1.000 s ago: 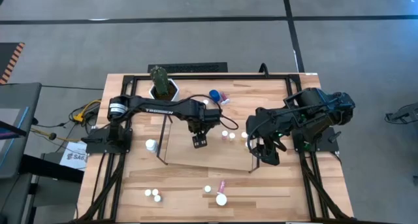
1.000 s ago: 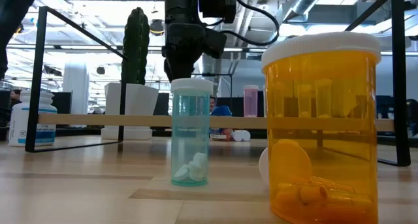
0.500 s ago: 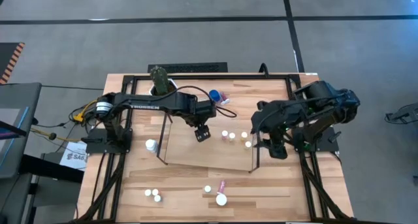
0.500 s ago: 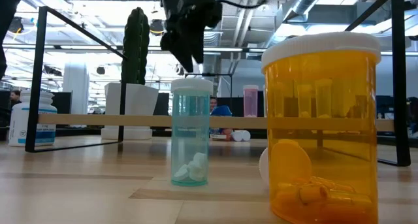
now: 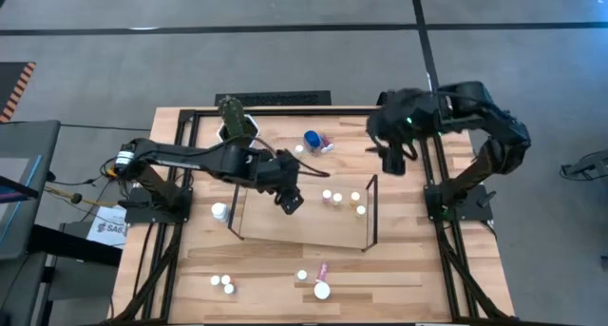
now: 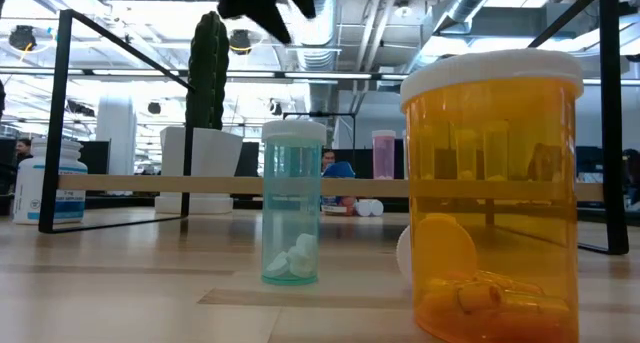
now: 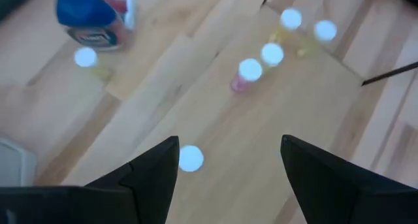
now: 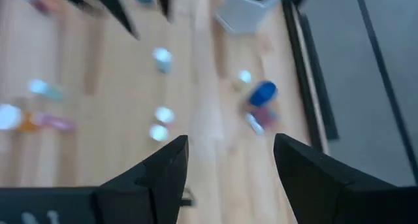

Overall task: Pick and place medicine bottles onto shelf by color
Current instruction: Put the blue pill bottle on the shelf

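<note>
Orange bottle [image 6: 492, 193] in low and right wrist views

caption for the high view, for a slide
Open left gripper over the shelf, open right gripper raised beside it, bottles scattered.

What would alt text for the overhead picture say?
Two dark robot arms reach over a wooden table: the left fingers hover open above a low shelf carrying small white-capped bottles, the right fingers near the table's far edge.
</note>
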Motion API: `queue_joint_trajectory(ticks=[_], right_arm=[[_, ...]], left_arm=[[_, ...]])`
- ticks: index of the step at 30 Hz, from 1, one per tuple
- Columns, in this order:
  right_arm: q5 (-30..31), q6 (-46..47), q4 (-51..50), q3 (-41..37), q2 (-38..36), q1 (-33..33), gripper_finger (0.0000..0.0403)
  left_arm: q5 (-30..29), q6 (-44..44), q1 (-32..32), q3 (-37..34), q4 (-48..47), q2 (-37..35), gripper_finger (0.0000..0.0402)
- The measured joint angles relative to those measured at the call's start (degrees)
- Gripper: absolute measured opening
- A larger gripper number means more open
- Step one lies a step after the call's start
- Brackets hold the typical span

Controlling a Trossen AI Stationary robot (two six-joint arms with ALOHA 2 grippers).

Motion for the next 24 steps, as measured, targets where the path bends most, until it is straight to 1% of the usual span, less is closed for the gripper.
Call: queue_joint_trajectory(ticks=[3,6,9,13,15,17,21,24], right_arm=[[-0.03,-3.57,0.14,-3.55,-0.68,-5.45,0.0249],[-0.04,-5.55,2.30,-7.26,-0.32,-10.16,0.0249],[-0.07,-6.57,6.05,-10.44,1.27,-13.64,0.0249],[-0.05,-10.67,4.56,-11.82,4.90,-17.32,0.0249],[-0.05,-11.00,4.06,-11.84,6.50,-19.28,0.0249],[-0.03,-7.59,5.45,-11.82,8.21,-21.28,0.0249],[-0.54,4.58,9.52,-11.82,12.91,-24.99,0.0249],[-0.60,8.27,9.59,-11.82,16.34,-26.63,0.0249]], left_arm=[[-3.33,-1.81,-2.10,0.00,-0.32,-2.32,0.0254],[-6.60,-2.19,-3.35,0.00,-0.59,-5.19,0.0254],[-10.38,-0.32,-3.55,0.00,-0.71,-8.63,0.0254],[-14.35,3.63,-2.96,0.00,-0.76,-13.54,0.0254],[-16.43,5.26,-2.54,0.02,-0.75,-15.77,0.0254],[-18.86,6.07,-1.91,0.02,-0.78,-17.97,0.0254],[-22.86,7.63,-0.80,0.04,-0.80,-21.44,0.0254],[-24.98,9.78,0.05,0.04,-0.82,-23.16,0.0254]])
